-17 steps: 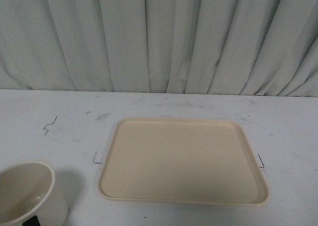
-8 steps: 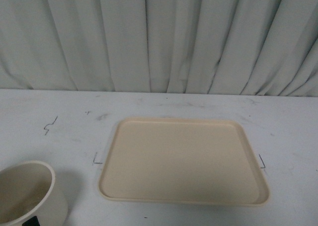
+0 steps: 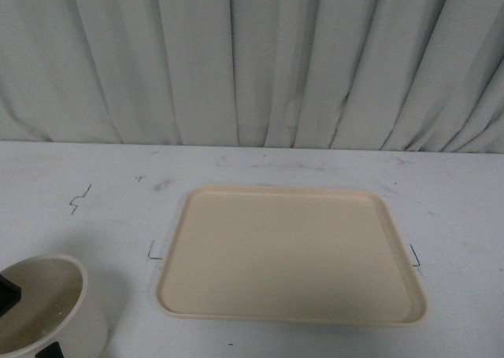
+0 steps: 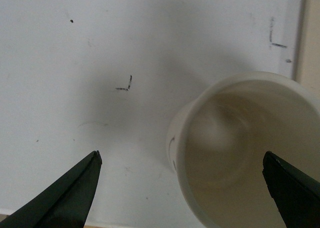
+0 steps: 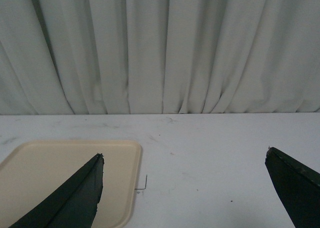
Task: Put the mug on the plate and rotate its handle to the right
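The cream-white mug (image 3: pixel 49 307) stands upright on the table at the near left, left of the beige plate (image 3: pixel 291 252). A bit of its black handle (image 3: pixel 50 350) shows on its near side at the frame's lower edge. A black tip of my left gripper (image 3: pixel 8 292) shows over the mug's left rim. In the left wrist view the left gripper (image 4: pixel 181 154) is open above the mug (image 4: pixel 240 153), one finger (image 4: pixel 292 188) over its mouth and the other finger beside it. My right gripper (image 5: pixel 184 155) is open and empty over the table, beside the plate (image 5: pixel 60 173).
The white table (image 3: pixel 94 201) carries small black corner marks around the plate. A pale pleated curtain (image 3: pixel 252 59) hangs behind the table's far edge. An edge of the plate (image 4: pixel 311 37) shows close to the mug in the left wrist view.
A black tip of my left gripper has come into the front view at the left edge, over the mug. The mug and plate have not moved.
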### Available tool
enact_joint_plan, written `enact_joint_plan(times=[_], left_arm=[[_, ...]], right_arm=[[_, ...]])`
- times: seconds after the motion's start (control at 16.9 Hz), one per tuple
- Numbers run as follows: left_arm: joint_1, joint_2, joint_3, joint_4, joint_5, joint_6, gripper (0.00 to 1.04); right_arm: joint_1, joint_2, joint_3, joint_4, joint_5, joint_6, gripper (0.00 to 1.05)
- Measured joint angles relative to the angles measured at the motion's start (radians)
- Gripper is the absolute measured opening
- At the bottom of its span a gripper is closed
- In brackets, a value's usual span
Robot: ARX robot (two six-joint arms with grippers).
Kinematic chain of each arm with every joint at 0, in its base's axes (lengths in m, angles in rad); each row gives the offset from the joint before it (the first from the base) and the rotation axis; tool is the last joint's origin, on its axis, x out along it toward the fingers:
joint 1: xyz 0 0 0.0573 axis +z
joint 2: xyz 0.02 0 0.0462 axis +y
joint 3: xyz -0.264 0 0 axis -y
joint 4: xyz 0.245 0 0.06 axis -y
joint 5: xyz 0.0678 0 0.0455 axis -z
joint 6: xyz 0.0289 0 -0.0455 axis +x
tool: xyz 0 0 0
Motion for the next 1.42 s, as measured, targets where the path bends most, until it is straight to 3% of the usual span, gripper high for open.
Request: enact_joint_plan(times=[0.24, 0.71, 0.77, 0.89, 1.06, 1.3, 1.42], left_arm=[[-0.005, 0.139, 0.017, 0.092, -0.08, 0.056, 0.96], [-0.03, 0.139, 0.034, 0.043, -0.06, 0.043, 0.08], [-0.04, 0.108, 0.039, 0.011, -0.057, 0.033, 0.03], [-0.084, 0.013, 0.069, -0.057, -0.058, 0.02, 0.03], [-0.243, -0.029, 0.222, -0.072, -0.058, -0.009, 0.03], [-0.463, 0.167, 0.409, -0.029, -0.059, -0.008, 0.03], [-0.529, 0.269, 0.493, -0.01, -0.063, 0.001, 0.03]], right_arm=[[0.0, 0.0, 0.0, 0.0, 0.0, 0.0, 0.98], [0.0, 0.0, 0.0, 0.0, 0.0, 0.0, 0.98], [0.0, 0.0, 0.0, 0.0, 0.0, 0.0, 0.98], [0.0, 0.0, 0.0, 0.0, 0.0, 0.0, 0.98], [0.0, 0.0, 0.0, 0.0, 0.0, 0.0, 0.98], [0.0, 0.0, 0.0, 0.0, 0.0, 0.0, 0.98], [0.0, 0.0, 0.0, 0.0, 0.0, 0.0, 0.98]])
